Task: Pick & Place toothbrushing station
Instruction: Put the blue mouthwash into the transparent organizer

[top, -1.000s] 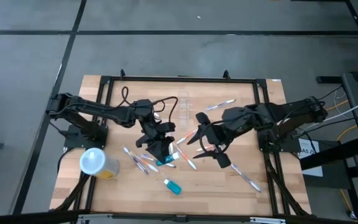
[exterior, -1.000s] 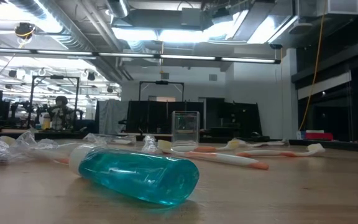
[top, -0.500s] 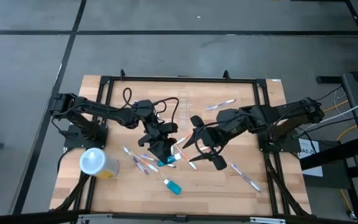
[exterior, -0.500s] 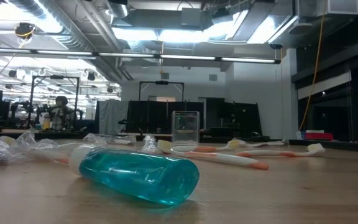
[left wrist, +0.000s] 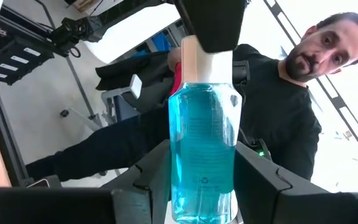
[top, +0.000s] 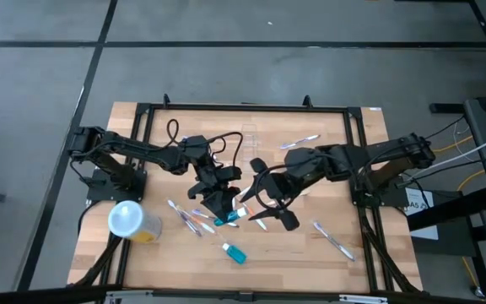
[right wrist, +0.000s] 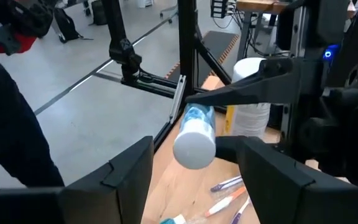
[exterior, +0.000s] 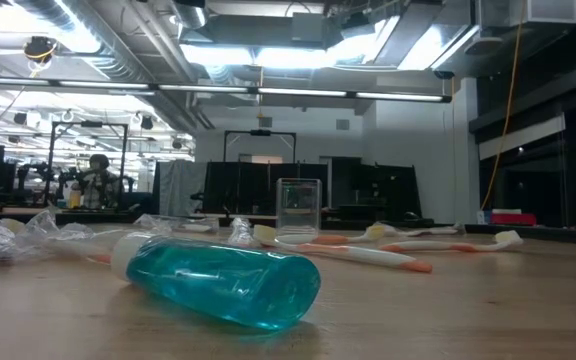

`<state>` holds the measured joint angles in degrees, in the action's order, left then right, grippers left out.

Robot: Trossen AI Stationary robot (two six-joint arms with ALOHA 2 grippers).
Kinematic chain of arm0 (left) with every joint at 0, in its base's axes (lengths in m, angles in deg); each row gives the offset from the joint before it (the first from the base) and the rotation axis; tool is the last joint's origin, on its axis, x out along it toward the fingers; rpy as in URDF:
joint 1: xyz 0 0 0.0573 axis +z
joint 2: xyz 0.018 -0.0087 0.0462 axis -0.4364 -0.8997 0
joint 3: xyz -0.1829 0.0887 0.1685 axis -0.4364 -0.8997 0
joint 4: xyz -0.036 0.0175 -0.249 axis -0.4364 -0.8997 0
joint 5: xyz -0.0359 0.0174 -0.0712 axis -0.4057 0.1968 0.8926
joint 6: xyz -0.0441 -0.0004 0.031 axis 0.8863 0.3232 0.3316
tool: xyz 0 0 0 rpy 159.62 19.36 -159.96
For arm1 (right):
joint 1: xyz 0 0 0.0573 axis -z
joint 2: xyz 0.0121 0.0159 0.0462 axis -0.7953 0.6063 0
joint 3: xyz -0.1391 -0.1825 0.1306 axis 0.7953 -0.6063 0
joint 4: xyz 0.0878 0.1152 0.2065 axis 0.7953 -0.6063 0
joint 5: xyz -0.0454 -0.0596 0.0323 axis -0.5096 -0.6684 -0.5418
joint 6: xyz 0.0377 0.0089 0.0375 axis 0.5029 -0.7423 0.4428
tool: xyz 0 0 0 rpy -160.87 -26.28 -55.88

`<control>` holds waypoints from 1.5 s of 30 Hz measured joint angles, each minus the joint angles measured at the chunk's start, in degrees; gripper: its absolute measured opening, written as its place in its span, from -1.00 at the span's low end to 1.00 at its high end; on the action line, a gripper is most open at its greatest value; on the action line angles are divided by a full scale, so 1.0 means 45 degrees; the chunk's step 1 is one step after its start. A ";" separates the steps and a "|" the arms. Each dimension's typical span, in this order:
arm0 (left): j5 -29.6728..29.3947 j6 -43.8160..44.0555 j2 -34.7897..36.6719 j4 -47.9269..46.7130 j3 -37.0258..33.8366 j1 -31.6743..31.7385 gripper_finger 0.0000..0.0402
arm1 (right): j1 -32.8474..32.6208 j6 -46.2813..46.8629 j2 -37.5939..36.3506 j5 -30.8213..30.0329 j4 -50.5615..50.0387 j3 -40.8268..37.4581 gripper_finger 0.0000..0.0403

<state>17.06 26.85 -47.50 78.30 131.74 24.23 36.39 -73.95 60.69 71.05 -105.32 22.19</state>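
My left gripper is above the middle of the table, shut on a clear bottle of blue liquid whose white cap points toward my right arm. My right gripper is open. Its fingers stand on either side of the cap without touching it. The toothbrushing station, a small clear cup, stands upright on its base at the table's far middle and also shows in the low view. My left gripper pinches the bottle's lower body near its base between its two fingers, one on each side. The fingers point about level, along the bottle. The bottle is lifted clear of the table, its capped end away from the gripper.
A second blue bottle lies on its side near the front edge. Several toothbrushes are scattered across the middle and right. A yellow tub with a pale lid stands at the front left. A person in dark clothes is beyond the table.
My right gripper has moved toward the table's left, closing in on the held bottle's cap, and stays open. My left gripper and its bottle have kept still.
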 joint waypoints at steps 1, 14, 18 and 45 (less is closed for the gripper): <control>0.0001 -0.0011 0.0000 0.0000 0.0000 0.0000 -0.32 | 0.0004 0.0000 0.0009 0.0015 0.0099 0.0000 0.15; 0.0074 -0.0198 0.0000 -0.0005 0.0000 0.0000 -0.32 | 0.0020 0.0307 0.0188 -0.0083 0.0227 0.0000 0.15; 0.0105 -0.0208 0.0004 -0.0005 0.0000 0.0000 -0.32 | 0.0047 0.0303 0.0188 -0.0282 0.0326 0.0000 0.15; 0.0107 -0.0419 0.0015 -0.0101 0.0000 0.0051 -0.30 | -0.0011 0.0578 0.0401 -0.0324 0.0581 -0.0005 -0.53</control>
<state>17.54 24.96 -47.43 77.84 131.74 24.46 36.34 -71.35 62.49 69.59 -102.71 22.17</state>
